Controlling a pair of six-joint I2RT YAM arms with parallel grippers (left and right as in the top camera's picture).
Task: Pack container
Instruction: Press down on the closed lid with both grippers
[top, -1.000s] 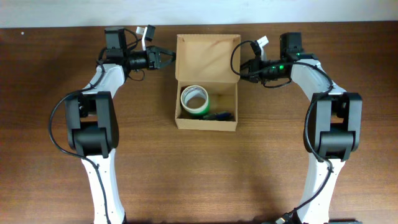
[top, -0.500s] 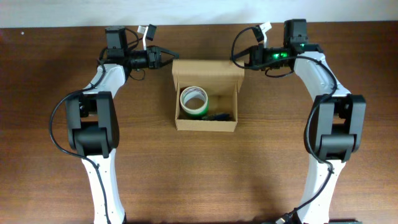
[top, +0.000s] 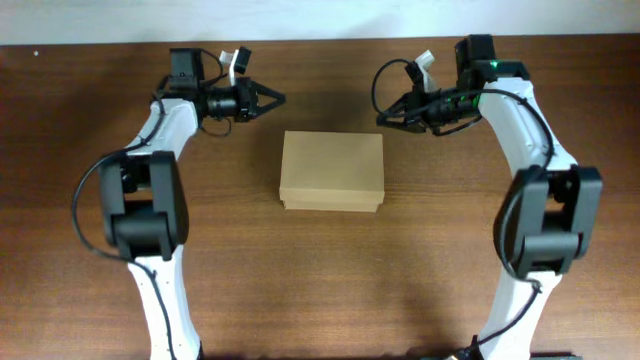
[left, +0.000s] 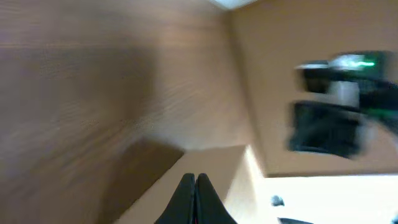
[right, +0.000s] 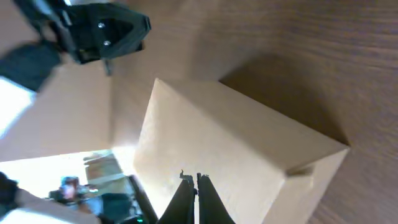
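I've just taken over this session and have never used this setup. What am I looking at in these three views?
Two robot arms sit at a wooden table. The wide picture looks straight down from above. The other two come from a camera on each wrist, showing that arm's own claw tips at the bottom. A tan cardboard box lies between the arms, lid closed. The left claw and right claw are both shut, holding nothing.

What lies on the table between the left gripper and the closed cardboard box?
Nothing. In the overhead view, only bare wooden table separates the left gripper from the box.
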